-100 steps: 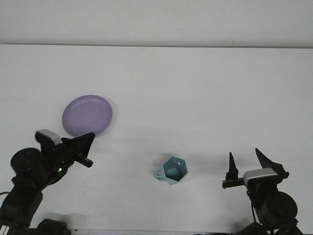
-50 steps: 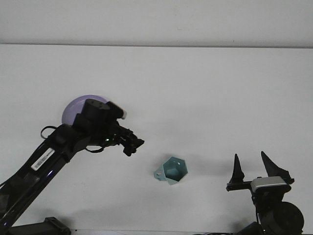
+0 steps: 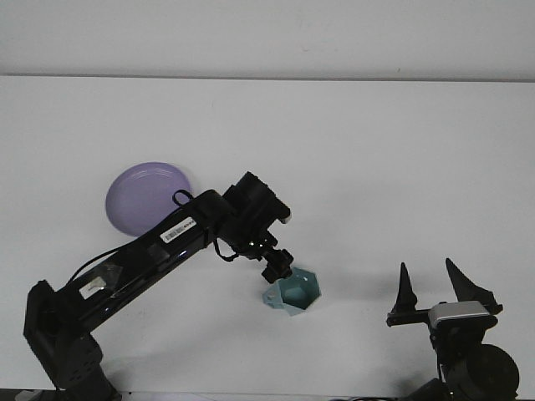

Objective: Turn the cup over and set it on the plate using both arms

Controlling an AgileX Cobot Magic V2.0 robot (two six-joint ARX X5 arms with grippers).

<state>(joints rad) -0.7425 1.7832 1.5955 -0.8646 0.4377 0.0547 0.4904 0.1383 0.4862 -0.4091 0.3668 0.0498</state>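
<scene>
A teal hexagonal cup point(image 3: 295, 291) stands upright on the white table, mouth facing up, a small handle at its left. My left gripper point(image 3: 277, 266) reaches across from the lower left and sits right at the cup's upper left rim; its fingers are a dark cluster and I cannot make out their state. A purple plate point(image 3: 144, 195) rests on the table at the left, partly behind the left arm. My right gripper point(image 3: 435, 286) stands open at the lower right, well right of the cup, with nothing between its fingers.
The left arm point(image 3: 150, 255) stretches diagonally over the table from the bottom left corner. The table's far edge meets a pale wall along the top.
The left arm has swung out to the right, from beside the plate down to the cup's rim. The plate shows more fully now. The right gripper has stayed where it was.
</scene>
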